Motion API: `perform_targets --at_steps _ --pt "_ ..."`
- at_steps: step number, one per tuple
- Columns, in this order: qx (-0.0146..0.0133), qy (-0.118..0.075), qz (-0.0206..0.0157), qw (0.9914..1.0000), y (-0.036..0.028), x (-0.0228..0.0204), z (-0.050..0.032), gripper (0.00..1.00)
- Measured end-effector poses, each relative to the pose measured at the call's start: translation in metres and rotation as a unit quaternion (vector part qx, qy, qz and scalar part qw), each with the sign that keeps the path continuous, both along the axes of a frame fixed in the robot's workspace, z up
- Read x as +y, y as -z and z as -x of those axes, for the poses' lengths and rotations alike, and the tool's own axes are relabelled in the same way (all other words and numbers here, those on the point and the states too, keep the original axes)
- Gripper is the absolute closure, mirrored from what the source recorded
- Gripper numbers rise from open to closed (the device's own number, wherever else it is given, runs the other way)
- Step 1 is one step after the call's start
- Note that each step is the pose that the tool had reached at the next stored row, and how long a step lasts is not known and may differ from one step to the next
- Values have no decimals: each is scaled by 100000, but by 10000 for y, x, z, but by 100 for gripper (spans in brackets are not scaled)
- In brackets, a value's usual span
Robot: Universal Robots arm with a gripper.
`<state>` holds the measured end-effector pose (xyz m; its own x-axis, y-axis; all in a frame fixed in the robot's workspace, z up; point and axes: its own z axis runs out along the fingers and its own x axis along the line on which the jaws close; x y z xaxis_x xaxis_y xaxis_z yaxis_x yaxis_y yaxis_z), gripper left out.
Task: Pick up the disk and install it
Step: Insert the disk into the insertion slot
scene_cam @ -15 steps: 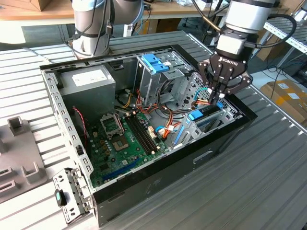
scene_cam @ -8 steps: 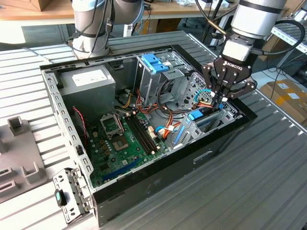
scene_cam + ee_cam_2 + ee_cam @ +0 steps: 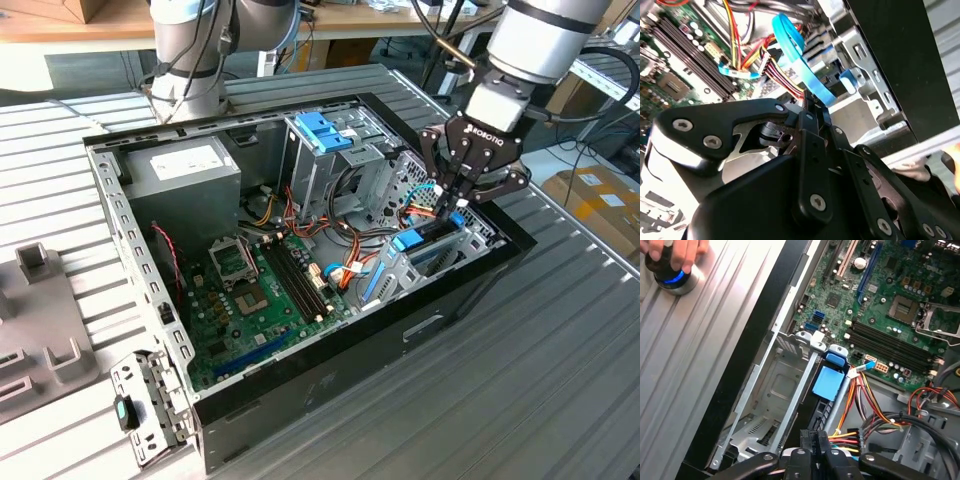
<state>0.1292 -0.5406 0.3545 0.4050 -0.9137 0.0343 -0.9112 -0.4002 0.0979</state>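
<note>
The disk (image 3: 428,243) stands on edge in the metal drive bay (image 3: 775,385) at the side of the open computer case (image 3: 330,370) on the exterior view's right. Its blue plastic rail shows on top. In the first wrist view the disk (image 3: 829,382) is a dark slab with a blue patch and a blue tab at its far end. My gripper (image 3: 447,207) reaches down into the bay, directly over the disk's near end. The fingers (image 3: 809,439) are pressed together, shut, with nothing visible between them, as the gripper (image 3: 810,112) also shows in the second wrist view.
Bundled wires and a looped blue cable (image 3: 795,50) lie close beside the bay. The motherboard (image 3: 250,290), a grey power supply (image 3: 185,170) and a tall cage with a blue top (image 3: 325,130) fill the case. A hand (image 3: 675,252) rests on a round blue-lit knob outside the case.
</note>
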Motion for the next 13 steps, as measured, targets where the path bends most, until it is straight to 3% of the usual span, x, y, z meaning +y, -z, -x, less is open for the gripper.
perform_targets --at_steps 1,2,5,10,12,13 --pt "1 -1 -527 99999 -5 -4 0 84" --pt "1 -3 -1665 99986 -16 -14 1 84" --pt "1 1 -4159 99913 -37 -36 1 84" --pt "-1 -1 -5806 99831 -37 -60 1 84" --pt "0 -2 -6282 99802 -37 -71 1 84" --pt "-1 0 -6808 99768 -37 -84 1 84"
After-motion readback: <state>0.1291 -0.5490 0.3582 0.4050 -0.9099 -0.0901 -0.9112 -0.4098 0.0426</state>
